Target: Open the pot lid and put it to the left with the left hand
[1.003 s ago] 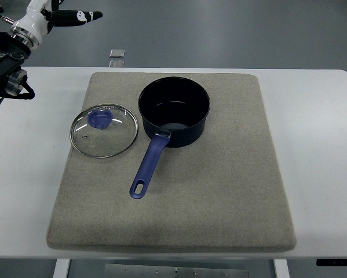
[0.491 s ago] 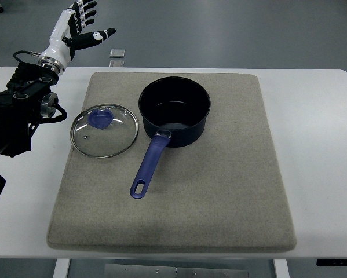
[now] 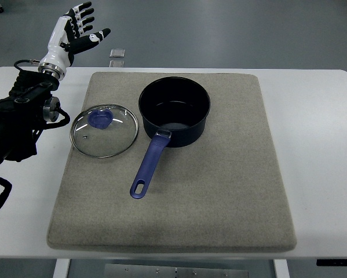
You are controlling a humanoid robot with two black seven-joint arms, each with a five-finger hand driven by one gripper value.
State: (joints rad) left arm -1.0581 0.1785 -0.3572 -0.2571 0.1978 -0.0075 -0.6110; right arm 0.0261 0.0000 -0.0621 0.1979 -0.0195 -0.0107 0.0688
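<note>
A dark blue pot [image 3: 174, 111] stands uncovered on the grey mat [image 3: 219, 191], its blue handle [image 3: 149, 165] pointing toward the near left. The glass lid [image 3: 104, 131] with a blue knob [image 3: 99, 119] lies flat on the mat just left of the pot. My left hand [image 3: 76, 29] is raised beyond the table's far left corner, fingers spread and holding nothing, well away from the lid. Its black forearm [image 3: 19, 116] crosses the table's left edge.
The white table [image 3: 321, 145] surrounds the mat. A small grey block [image 3: 117, 53] lies just past the table's far edge, near the left hand. Grey floor shows beyond.
My left arm has swung further into view from the left edge, and the hand has lowered with its fingers closing slightly. Pot and lid have not moved.
</note>
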